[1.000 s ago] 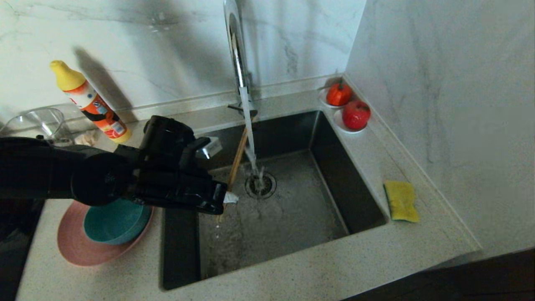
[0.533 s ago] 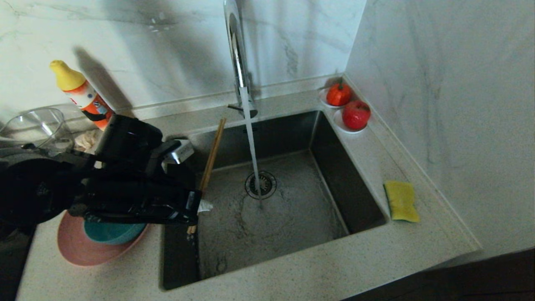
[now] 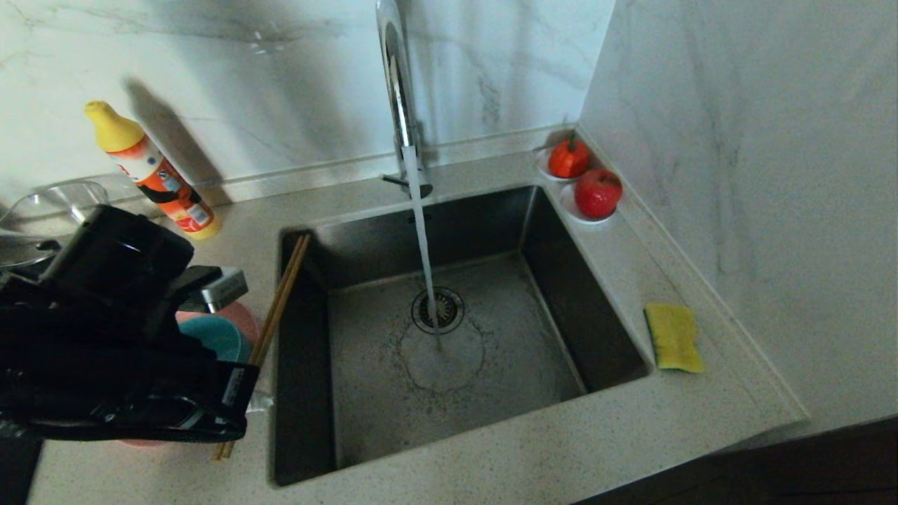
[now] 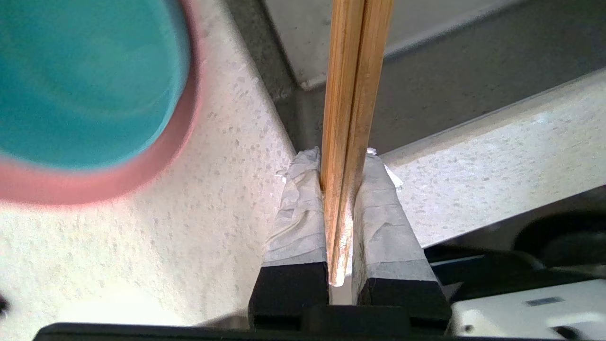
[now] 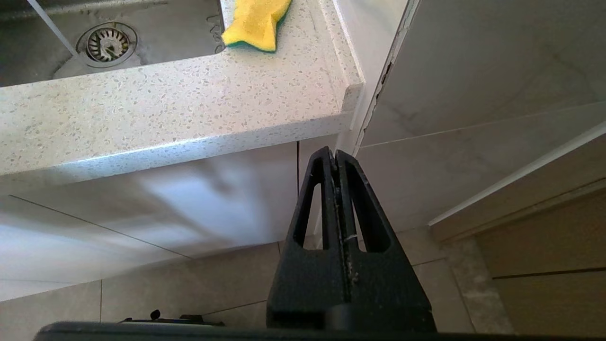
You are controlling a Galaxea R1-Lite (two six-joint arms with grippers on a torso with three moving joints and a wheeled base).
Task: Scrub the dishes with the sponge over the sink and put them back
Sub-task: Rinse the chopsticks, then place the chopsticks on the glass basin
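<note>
Here we pinch a pair of wooden chopsticks (image 4: 352,94) in our left gripper (image 4: 340,189) beside the sink (image 3: 561,280), near the teal bowl (image 4: 85,80) on the pink plate (image 4: 94,184), risking a slip; our right gripper (image 5: 337,163), clamped empty, hangs below the sponge (image 3: 673,337).

text: none I can read | orange bottle (image 3: 158,175) at my 11 o'clock: label print too small | my left wrist sticker (image 3: 232,387): illegible
</note>
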